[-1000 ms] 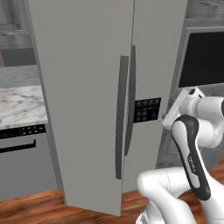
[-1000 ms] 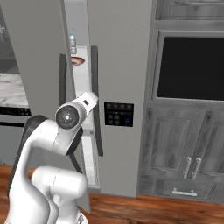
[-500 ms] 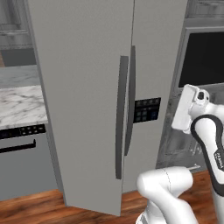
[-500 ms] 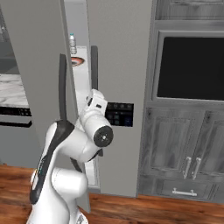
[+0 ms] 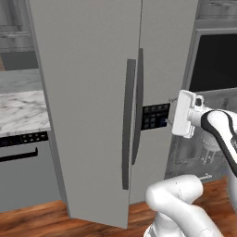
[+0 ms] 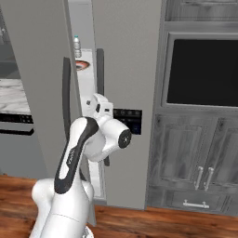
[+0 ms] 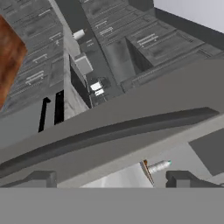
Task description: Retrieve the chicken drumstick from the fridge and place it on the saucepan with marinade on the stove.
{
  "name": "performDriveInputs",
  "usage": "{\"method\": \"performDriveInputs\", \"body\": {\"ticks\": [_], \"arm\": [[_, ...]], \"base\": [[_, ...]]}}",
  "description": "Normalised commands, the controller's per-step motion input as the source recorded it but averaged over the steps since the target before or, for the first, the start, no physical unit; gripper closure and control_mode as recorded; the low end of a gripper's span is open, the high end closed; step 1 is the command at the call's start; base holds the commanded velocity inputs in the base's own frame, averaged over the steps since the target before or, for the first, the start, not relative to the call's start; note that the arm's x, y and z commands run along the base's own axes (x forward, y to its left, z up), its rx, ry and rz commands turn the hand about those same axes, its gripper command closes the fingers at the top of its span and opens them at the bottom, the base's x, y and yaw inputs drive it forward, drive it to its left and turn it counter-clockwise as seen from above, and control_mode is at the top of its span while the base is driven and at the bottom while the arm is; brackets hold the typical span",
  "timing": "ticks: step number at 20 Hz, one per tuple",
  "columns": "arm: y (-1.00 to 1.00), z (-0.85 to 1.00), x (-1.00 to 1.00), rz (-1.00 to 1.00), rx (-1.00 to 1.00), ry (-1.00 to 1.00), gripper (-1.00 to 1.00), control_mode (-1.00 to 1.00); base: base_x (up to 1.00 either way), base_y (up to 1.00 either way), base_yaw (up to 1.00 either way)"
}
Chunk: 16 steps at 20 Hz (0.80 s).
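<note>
Progress is early: the fridge (image 6: 125, 56) has its left door (image 5: 88, 106) ajar, a narrow gap exposing a bottle (image 6: 77, 45) and a round dish (image 6: 82, 64). The chicken drumstick cannot be made out (interior mostly hidden). The gripper (image 7: 111, 177) stands wide, holding nothing. Since a second ago, the arm has swung rightward toward the dispenser panel (image 6: 128, 119).

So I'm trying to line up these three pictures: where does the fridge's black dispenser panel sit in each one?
Left base view: the dispenser panel is right of centre, just left of the white hand.
Right base view: just right of centre at mid height, beside the arm's wrist.
Hand view: I cannot make it out here.
Shared landmark: the long dark fridge handle, which crosses the hand view as a curved bar.
</note>
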Motion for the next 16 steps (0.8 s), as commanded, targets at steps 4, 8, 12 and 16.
{"method": "performDriveInputs", "body": {"ticks": [4, 8, 12, 16], "arm": [[0.12, -0.12, 0.44, 0.11, -0.04, -0.01, -1.0, -1.0], [0.0, -0.14, 0.42, 0.0, -0.01, -0.03, -1.0, -1.0], [0.0, -0.26, 0.43, 0.0, -0.02, -0.03, -1.0, -1.0], [0.0, -0.32, 0.5, 0.0, -0.03, -0.05, -1.0, -1.0]], "base": [[0.0, 0.0, 0.0], [0.0, 0.0, 0.0], [0.0, 0.0, 0.0], [0.0, 0.0, 0.0]]}}
